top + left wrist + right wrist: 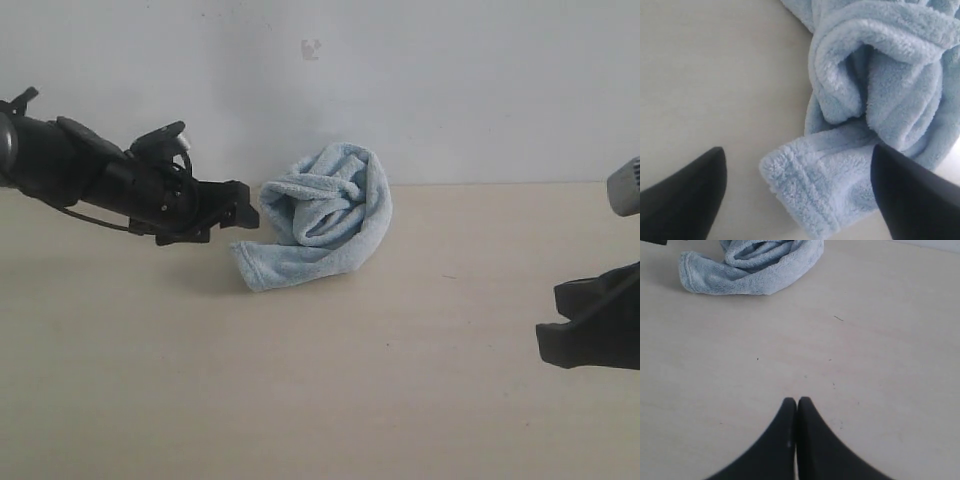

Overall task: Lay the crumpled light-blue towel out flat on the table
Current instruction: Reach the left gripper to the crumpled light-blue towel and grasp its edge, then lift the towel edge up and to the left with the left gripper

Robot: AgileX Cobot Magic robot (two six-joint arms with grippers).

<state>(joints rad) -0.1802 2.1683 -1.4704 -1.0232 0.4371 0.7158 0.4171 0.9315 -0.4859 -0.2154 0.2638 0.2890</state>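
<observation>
The light-blue towel (320, 215) lies crumpled in a curled heap at the back of the beige table (320, 380), close to the wall. A hemmed corner of the towel (815, 195) sticks out toward my left gripper (240, 208). That gripper (797, 165) hovers just left of the heap, open, its fingers straddling the corner without touching it. My right gripper (560, 335) rests low at the right edge, far from the towel (750, 265). Its fingers are pressed together on nothing (797, 402).
A white wall (450, 80) rises right behind the towel. Bare tabletop stretches in front of the heap and between the two arms.
</observation>
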